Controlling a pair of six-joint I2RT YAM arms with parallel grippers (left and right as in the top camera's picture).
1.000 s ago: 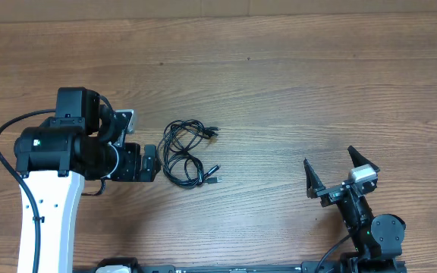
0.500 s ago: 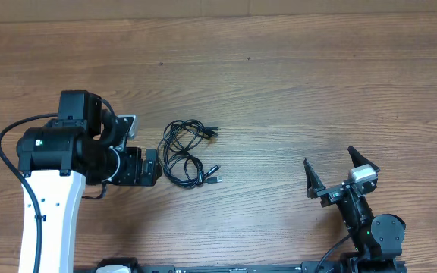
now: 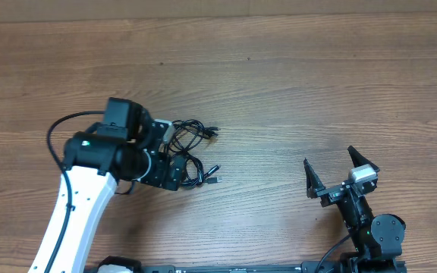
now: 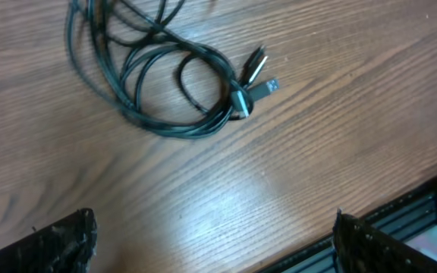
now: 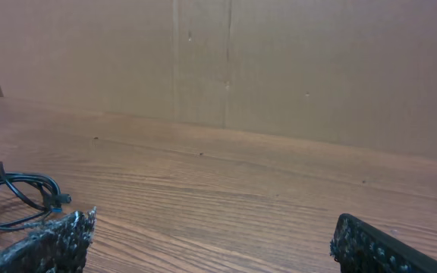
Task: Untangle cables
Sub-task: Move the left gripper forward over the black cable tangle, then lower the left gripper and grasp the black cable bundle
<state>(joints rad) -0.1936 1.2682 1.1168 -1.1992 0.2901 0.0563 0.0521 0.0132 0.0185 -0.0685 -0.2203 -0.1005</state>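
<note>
A tangle of thin black cables [image 3: 192, 152] lies on the wooden table left of centre, with plugs at its right side [image 3: 213, 176]. In the left wrist view the loops [image 4: 165, 83] and their USB plugs [image 4: 258, 82] lie just ahead of the fingers. My left gripper [image 3: 173, 168] is open and empty, hovering over the tangle's left edge; its fingertips show wide apart in its wrist view [image 4: 218, 250]. My right gripper [image 3: 332, 171] is open and empty at the front right, far from the cables. The right wrist view [image 5: 215, 254] shows part of the cables [image 5: 17, 196] far left.
The wooden table [image 3: 294, 83] stretches behind and to the right of the cables. The table's front edge [image 4: 423, 208] with a dark rail lies close behind my left gripper. A brown cardboard wall [image 5: 279, 68] stands along the far side.
My left arm has swung to the right, from beside the tangle to over its left edge. The cables and my right arm have not moved.
</note>
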